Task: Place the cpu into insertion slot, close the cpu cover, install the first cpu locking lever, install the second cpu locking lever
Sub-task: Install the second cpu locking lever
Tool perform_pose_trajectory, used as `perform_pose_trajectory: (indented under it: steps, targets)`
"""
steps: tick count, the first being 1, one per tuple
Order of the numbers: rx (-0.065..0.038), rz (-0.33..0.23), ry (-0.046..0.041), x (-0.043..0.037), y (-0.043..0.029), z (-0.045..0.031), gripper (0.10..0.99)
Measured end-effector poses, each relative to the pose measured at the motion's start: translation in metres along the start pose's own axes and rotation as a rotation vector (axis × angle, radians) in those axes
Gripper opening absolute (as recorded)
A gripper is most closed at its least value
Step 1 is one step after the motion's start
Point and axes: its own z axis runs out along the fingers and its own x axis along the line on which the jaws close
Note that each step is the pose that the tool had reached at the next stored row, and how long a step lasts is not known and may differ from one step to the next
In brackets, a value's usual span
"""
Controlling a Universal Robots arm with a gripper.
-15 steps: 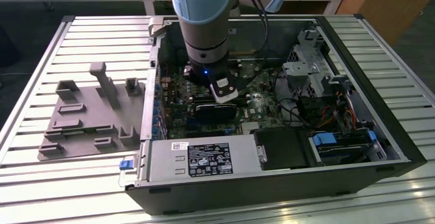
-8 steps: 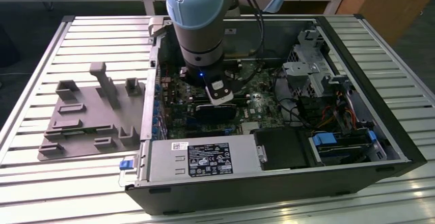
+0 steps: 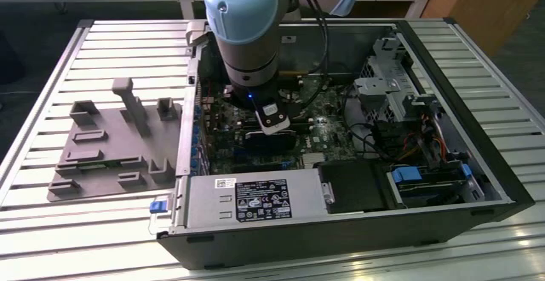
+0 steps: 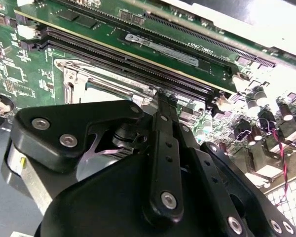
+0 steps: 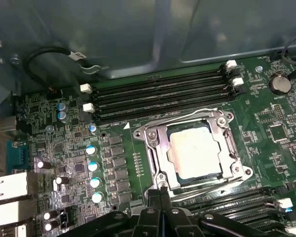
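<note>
the gripper [image 5: 162,190] sits at the lower middle of the first wrist view, its two thin fingers [image 5: 159,196] pressed together with nothing between them — closed and empty, the tips just at the lower rim of the insertion slot [image 5: 150,148]. the cpu [image 5: 194,150] already lies flat inside the socket, near the middle of the frame, and the cpu cover [image 5: 226,140] seems folded down around it — its frame lies level with the chip. so placing looks done, closing probably too. whether the locking levers are hooked, i cannot tell; a thin wire at the lower edge may be one of them.
</note>
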Motion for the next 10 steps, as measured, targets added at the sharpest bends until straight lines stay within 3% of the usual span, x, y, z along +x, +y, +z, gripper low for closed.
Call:
perform_pose_trajectory:
  steps: [10]
  targets:
    - [-0.004,0.001,0.0012,0.0029,0.0001,0.0048,0.106]
